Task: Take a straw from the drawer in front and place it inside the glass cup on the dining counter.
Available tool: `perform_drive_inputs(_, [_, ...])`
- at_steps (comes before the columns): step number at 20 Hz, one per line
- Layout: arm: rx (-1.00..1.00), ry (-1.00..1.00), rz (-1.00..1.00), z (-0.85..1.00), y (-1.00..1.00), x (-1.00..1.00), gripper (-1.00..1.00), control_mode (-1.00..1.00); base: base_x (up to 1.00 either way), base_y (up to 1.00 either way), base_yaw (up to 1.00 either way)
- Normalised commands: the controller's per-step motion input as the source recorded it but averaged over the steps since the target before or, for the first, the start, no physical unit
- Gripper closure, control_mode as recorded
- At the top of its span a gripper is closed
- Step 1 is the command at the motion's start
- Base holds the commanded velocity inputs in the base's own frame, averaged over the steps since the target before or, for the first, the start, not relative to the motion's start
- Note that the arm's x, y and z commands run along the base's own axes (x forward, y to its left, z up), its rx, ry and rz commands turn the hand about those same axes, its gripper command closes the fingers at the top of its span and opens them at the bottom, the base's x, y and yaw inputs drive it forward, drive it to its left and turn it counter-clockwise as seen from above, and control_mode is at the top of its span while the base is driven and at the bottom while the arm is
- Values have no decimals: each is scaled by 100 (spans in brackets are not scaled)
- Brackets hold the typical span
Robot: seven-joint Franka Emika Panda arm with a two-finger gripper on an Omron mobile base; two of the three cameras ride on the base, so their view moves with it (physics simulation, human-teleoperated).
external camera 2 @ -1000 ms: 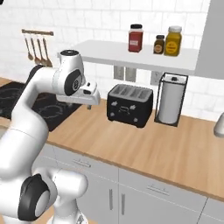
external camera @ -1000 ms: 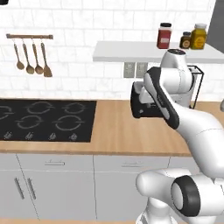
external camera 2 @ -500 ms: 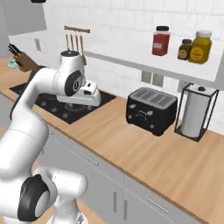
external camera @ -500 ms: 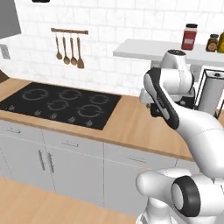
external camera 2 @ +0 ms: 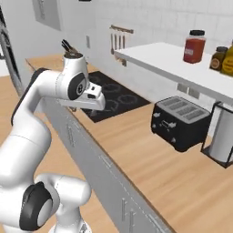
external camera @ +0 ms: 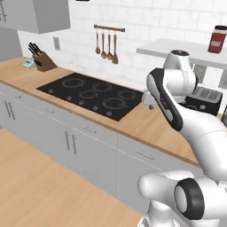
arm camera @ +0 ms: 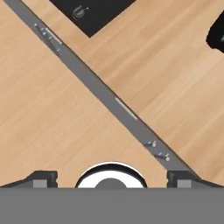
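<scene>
Well, my gripper (arm camera: 111, 177) hangs released above the front edge of the wood worktop (arm camera: 175, 74), its fingertips (arm camera: 43, 177) spread wide apart with nothing between them. To the left of my hand lies open wood floor (arm camera: 39, 109), bare and free of obstacles. Straight below runs a slanting strip of light-grey cabinet fronts, and on it I see the drawer (arm camera: 118, 101): shut, flat-faced, with a slim pale bar handle, seen edge-on from above so its inside is hidden. Whether this is the right front among its neighbours, I cannot tell. Beyond it, to the right, the worktop stretches bare, giving room to move. Ahead of my hand sits the black hob (arm camera: 94, 13), its corner close to the worktop's edge, and far right the dark toaster (arm camera: 216, 35).
</scene>
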Motion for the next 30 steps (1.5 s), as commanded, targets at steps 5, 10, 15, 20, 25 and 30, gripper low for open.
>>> perform_drive_inputs(5, [0, 0, 0, 0, 0, 0, -100, 100, -10, -62, 39])
perform_drive_inputs(10, [0, 0, 0, 0, 0, 0, -100, 100, -34, -53, 21])
perform_drive_inputs(15, [0, 0, 0, 0, 0, 0, -100, 100, -10, -51, 13])
perform_drive_inputs(20, [0, 0, 0, 0, 0, 0, -100, 100, 0, -62, 12])
perform_drive_inputs(25, [0, -4, 10, 0, -4, 0, -100, -100, 0, -21, 7])
perform_drive_inputs(30, [-13, -3, 10, -1, 67, 0, -100, -100, 0, 0, 0])
